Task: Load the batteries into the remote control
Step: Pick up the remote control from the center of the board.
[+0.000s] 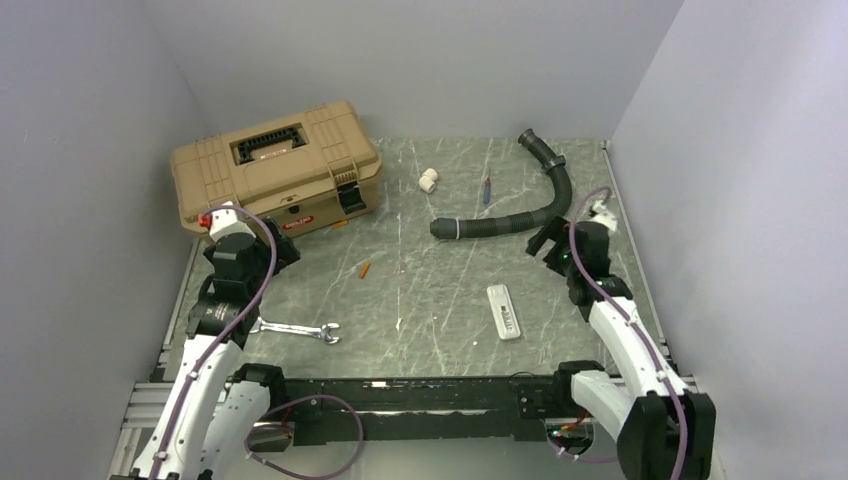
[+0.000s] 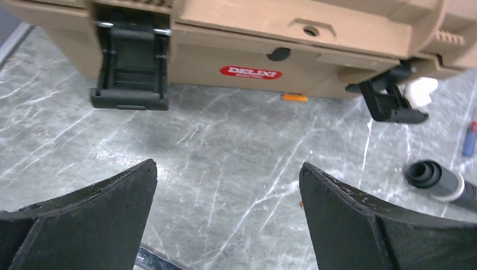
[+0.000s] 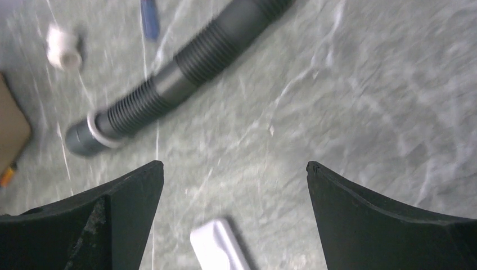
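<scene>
Lying toward the table's near edge, the remote control [image 1: 504, 311] is unloaded. One battery [image 1: 365, 268] rests mid-table, a second battery [image 2: 295, 97] against the toolbox [image 1: 275, 165]. The left hand [image 2: 228, 166] and right hand [image 3: 234, 164] hang spread, empty.

Soft, even light with faint shadows; right wrist view motion-blurred, the other two views sharp.

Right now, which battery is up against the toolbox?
The battery at the foot of the toolbox front, just right of its red label. The other battery lies alone on open table, clear of the box.
</scene>
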Robot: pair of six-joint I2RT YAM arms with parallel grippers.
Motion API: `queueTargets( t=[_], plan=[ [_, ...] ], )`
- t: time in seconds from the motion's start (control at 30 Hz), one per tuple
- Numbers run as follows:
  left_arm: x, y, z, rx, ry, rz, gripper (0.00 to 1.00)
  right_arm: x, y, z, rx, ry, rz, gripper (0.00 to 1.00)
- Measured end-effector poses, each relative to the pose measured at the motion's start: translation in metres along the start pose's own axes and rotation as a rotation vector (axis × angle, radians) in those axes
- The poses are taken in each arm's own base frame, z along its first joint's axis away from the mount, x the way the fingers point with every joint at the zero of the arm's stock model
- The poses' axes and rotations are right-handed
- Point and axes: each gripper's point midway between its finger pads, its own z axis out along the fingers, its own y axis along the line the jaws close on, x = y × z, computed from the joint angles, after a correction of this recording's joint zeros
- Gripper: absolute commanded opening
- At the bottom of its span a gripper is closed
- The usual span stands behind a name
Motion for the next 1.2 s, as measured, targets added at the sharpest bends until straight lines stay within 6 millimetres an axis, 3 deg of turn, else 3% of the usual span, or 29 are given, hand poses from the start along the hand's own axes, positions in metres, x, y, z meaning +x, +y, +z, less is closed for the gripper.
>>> queueTargets(
  t=[0.1,0.2,0.3,0.67,0.83,1.07,1.2],
  plan=[
    [0.005,-0.012,-0.002,0.074,0.031,0.028,0.99,0.032,0.013,0.000,0.005,0.106,-0.076,1.00],
    [0.012,-0.027,-0.004,0.168,0.063,0.050,0.99,0.074,0.040,-0.005,-0.035,0.229,-0.190,1.00],
    [0.019,-0.037,-0.007,0.234,0.093,0.066,0.99,0.099,0.051,-0.016,-0.056,0.295,-0.249,1.00],
    [0.024,-0.057,-0.013,0.366,0.109,0.089,0.99,0.140,0.028,-0.034,0.033,0.436,-0.306,1.00],
    [0.026,-0.063,-0.014,0.400,0.115,0.089,0.99,0.156,0.031,-0.043,0.029,0.480,-0.328,0.98],
    [0.024,-0.066,-0.015,0.418,0.109,0.086,0.99,0.186,0.014,-0.047,0.141,0.551,-0.380,0.88],
    [0.025,-0.067,-0.015,0.422,0.111,0.086,0.99,0.196,0.007,-0.051,0.189,0.567,-0.405,0.74]
  ],
)
